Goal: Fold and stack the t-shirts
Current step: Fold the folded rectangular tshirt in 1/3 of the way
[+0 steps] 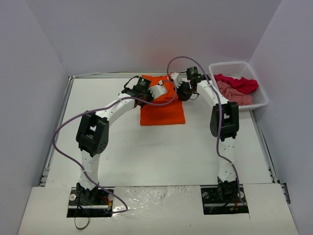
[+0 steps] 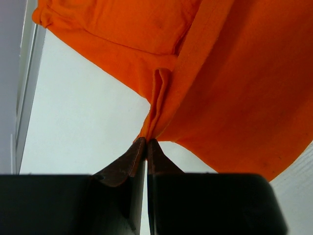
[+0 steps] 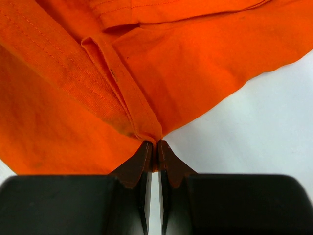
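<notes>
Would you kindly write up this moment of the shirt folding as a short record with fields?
orange t-shirt: near part flat on the table, middle part pinched by both grippers
left gripper: shut on a fold of the orange t-shirt
right gripper: shut on a hem of the orange t-shirt
basket: far right, holds red t-shirt and pink t-shirt

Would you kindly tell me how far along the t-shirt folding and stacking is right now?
Done: the orange t-shirt lies on the table as a rough rectangle, apparently partly folded. In hand: the left gripper and right gripper each pinch its cloth, jaws shut, about halfway along its sides. Left: the red t-shirt and pink t-shirt lie crumpled in the white basket, and no stack shows yet.
</notes>
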`<control>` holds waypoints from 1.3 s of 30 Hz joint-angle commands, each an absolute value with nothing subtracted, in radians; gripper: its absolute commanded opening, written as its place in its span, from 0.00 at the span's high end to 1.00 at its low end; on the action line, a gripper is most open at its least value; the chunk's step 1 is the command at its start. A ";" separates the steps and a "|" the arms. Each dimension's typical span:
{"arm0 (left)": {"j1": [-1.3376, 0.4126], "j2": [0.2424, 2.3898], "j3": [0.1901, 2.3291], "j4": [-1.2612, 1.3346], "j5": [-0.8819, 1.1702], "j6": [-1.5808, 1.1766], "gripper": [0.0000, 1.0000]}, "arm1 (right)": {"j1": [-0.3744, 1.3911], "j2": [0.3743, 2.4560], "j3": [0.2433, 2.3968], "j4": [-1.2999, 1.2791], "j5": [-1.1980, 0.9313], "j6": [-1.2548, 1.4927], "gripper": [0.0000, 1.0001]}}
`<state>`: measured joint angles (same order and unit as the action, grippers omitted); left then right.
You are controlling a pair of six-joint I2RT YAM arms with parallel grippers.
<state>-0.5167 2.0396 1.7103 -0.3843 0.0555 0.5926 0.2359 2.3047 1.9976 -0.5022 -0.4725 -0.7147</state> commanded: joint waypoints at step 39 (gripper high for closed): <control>-0.495 2.183 1.897 -0.379 -0.026 0.586 0.67 | 0.224 2.402 2.149 -0.397 -0.399 -0.626 0.55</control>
<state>-0.5030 2.2017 1.8454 -0.3897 0.0059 0.5945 0.2348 2.4199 2.1059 -0.4332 -0.4232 -0.6674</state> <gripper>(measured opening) 0.318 0.446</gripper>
